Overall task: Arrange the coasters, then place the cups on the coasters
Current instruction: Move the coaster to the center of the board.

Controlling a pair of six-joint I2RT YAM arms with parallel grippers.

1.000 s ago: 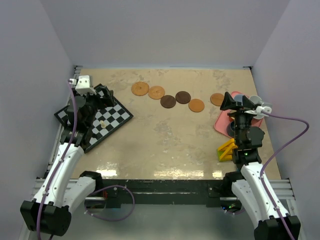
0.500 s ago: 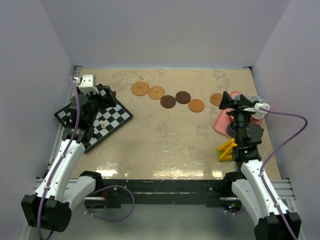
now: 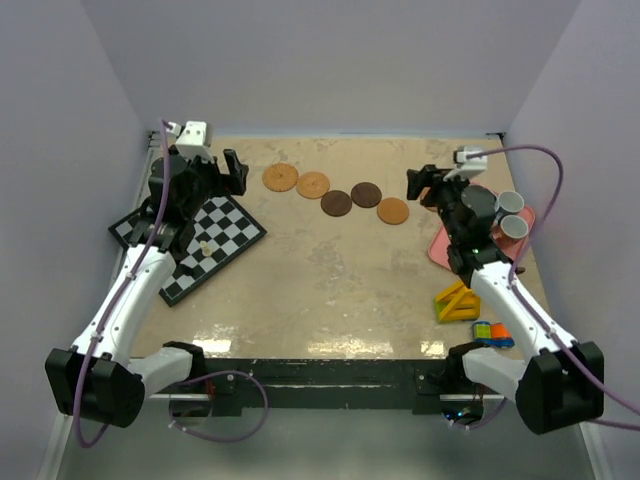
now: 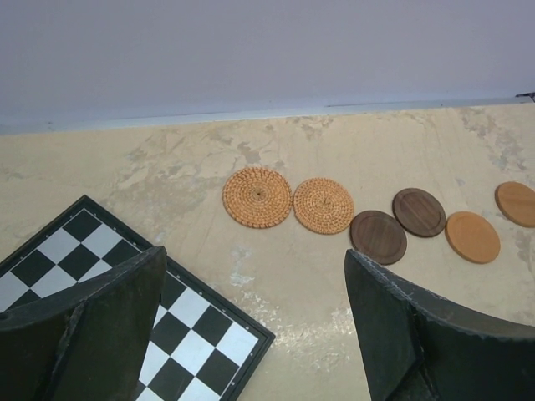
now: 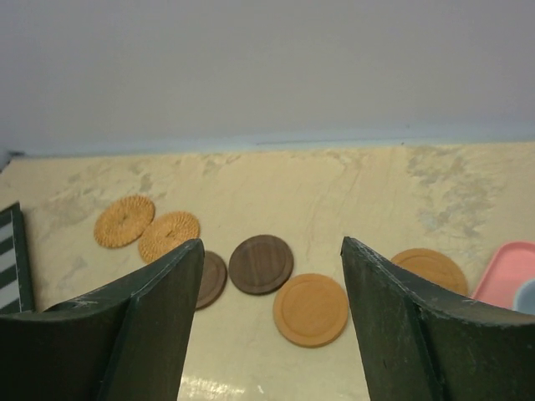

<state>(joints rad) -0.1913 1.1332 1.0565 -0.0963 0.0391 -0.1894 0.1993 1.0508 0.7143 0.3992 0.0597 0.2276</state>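
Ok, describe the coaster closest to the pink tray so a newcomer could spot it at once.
Find the pink tray on the right side of the table. Just left of it lies the last coaster of the row of six. It is smooth and orange-tan like its nearest neighbour, but that one sits next to the dark brown coasters, while this one lies alone.

Top camera high, rear; wrist cameras low, both facing coasters (image 5: 260, 264)
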